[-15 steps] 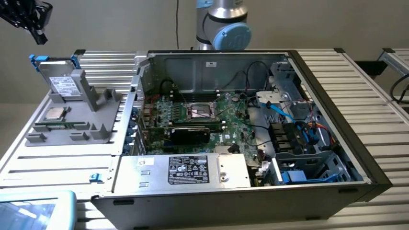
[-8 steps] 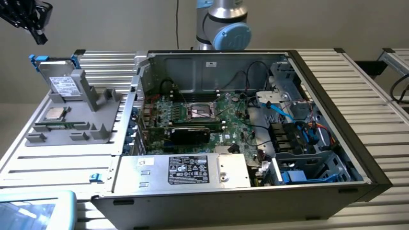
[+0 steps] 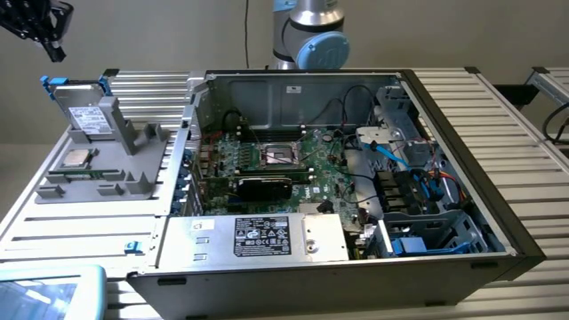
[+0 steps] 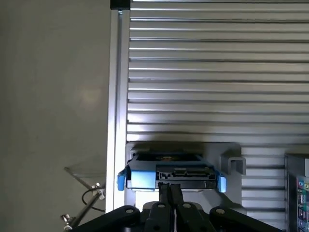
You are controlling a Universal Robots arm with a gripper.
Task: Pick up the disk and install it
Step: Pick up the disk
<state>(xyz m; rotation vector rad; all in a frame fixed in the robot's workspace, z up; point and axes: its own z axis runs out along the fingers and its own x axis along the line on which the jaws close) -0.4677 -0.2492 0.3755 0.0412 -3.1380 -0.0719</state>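
The disk (image 3: 86, 113), a silver-grey drive with a white label in a blue carrier, stands on edge in a grey holder (image 3: 124, 143) at the exterior view's left. My gripper (image 3: 56, 53) hangs in the air above and a little to the left of it, apart from it. In the wrist view the disk (image 4: 171, 175) shows its connector edge and blue end tabs just beyond my gripper (image 4: 169, 187). Its two fingers are pressed together, shut with nothing between them.
An open computer case (image 3: 462, 167) with its motherboard (image 3: 276, 160) takes up the middle. A silver box (image 3: 266, 237) sits at its front, and a bay with blue parts (image 3: 418, 243) at its front right. A small silver chip (image 3: 76, 158) lies on the holder. Slatted table (image 3: 71, 227) all around.
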